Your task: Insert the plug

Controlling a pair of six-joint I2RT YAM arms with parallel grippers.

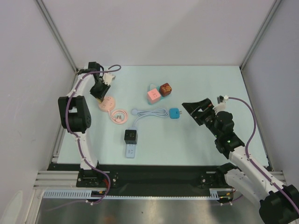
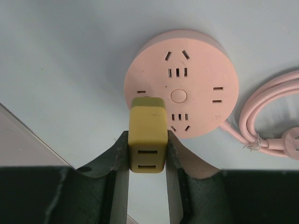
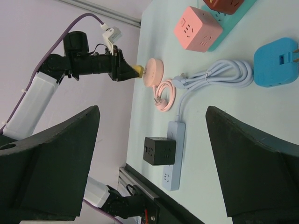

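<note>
A yellow plug (image 2: 148, 135) is clamped between the fingers of my left gripper (image 2: 148, 142), which is shut on it. Its front end sits against the left part of the round pink socket hub (image 2: 187, 88); the prongs are hidden. In the top view the left gripper (image 1: 99, 94) hovers over the hub (image 1: 107, 103) at the far left of the table. The right wrist view shows the plug (image 3: 137, 70) meeting the hub (image 3: 153, 70). My right gripper (image 1: 198, 112) is open and empty above the table's right side.
The hub's pink coiled cable (image 1: 119, 115) lies beside it. A pink cube (image 1: 153, 95) and a dark red cube (image 1: 165, 88) sit at the centre back. A blue adapter (image 1: 174, 113), a coiled pale cable (image 1: 149, 113), and a light blue strip (image 1: 131, 150) carrying a black cube (image 1: 130, 136) lie in the middle.
</note>
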